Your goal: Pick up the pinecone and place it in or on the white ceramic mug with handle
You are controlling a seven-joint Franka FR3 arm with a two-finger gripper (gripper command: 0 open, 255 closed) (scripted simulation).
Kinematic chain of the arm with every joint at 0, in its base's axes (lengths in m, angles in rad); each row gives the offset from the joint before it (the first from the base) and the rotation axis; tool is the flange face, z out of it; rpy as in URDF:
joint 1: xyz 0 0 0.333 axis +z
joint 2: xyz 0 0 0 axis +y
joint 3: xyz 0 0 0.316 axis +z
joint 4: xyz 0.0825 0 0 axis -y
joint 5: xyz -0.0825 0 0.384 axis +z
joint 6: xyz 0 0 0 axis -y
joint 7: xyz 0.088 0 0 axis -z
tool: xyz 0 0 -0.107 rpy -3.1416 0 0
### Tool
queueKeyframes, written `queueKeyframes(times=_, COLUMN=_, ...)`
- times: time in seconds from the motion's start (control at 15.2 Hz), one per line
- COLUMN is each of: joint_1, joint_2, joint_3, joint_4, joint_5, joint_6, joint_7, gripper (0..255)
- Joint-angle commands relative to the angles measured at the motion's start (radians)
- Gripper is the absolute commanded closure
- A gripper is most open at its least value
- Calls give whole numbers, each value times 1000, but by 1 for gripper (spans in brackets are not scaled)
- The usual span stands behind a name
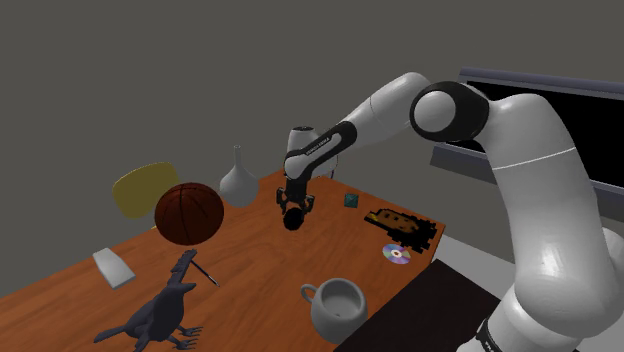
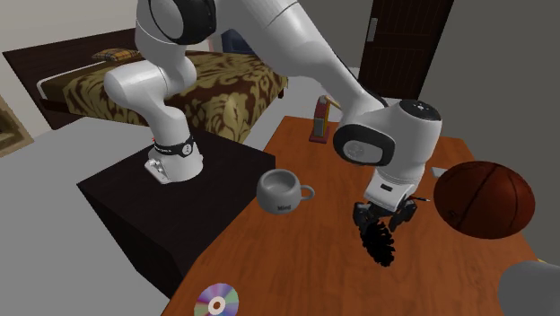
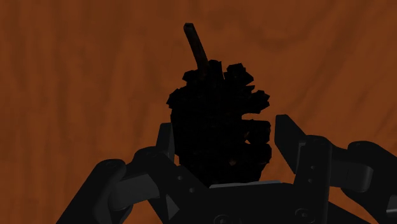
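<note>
The white arm point(image 1: 520, 170) rose from its stand, bent sharply at the elbow, and reached forward with the forearm sloping down to the wrist. The black gripper point(image 2: 386, 215) pointed downward and hung in the air, its two fingers point(image 3: 287, 140) clasping a dark pinecone point(image 3: 216, 114) between them.

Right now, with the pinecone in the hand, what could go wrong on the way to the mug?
1. The hand grips the pinecone near one end, with most of it sticking out past the fingers, so it may slip or twist in transit.
2. The mug stands close to the table edge by the stand; a low approach could knock it off.
3. The basketball sits near the hand and might roll if brushed.
</note>
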Motion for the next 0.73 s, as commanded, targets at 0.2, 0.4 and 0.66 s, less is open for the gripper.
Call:
queueKeyframes(times=0.2, joint_1=-5, joint_2=-50, joint_3=8, joint_4=-5, joint_5=9, joint_6=-45, joint_7=-3, gripper=255)
queueKeyframes(times=0.4, joint_1=-8, joint_2=-76, joint_3=12, joint_4=-3, joint_5=14, joint_6=-72, joint_7=-5, gripper=255)
queueKeyframes(times=0.66, joint_1=-12, joint_2=-109, joint_3=17, joint_4=2, joint_5=21, joint_6=-109, joint_7=-8, gripper=255)
